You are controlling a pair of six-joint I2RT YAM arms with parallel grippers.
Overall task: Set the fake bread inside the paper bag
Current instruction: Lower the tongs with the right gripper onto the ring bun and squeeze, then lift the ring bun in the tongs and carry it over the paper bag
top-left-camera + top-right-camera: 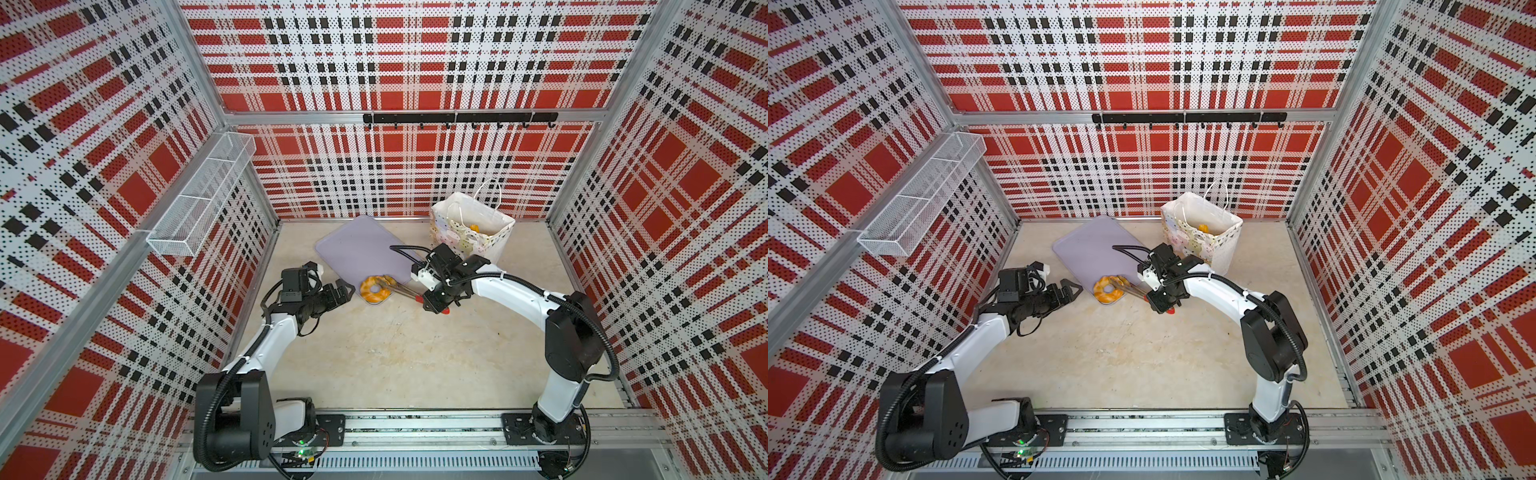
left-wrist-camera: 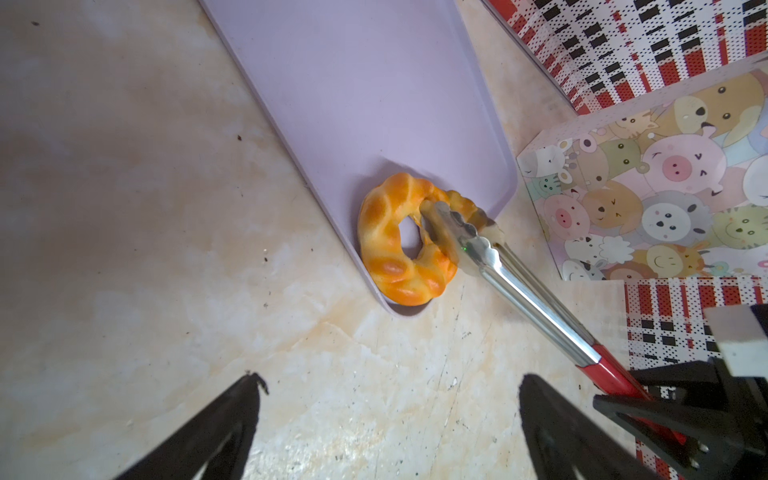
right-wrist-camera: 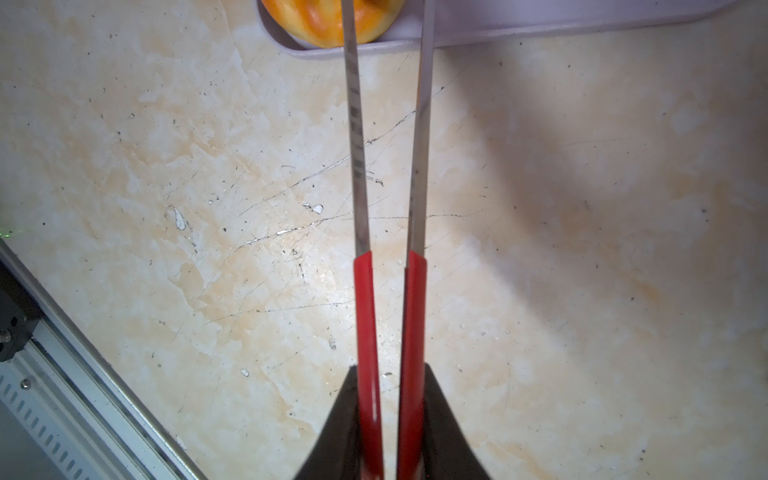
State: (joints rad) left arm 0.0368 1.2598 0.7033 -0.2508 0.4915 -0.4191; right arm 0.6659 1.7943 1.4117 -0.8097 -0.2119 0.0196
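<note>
one doughnut lies on the tray, pinched by one pair of tongs clamped in the right claw. the left claw gapes empty. one bread shows in the bag.

You've got two fake breads showing, one ring doughnut and one yellow piece you can only partly see. After that it's singles all round: one paper bag, one lavender tray, one pair of red-handled tongs, one white wire basket and one black hook rail.
</note>
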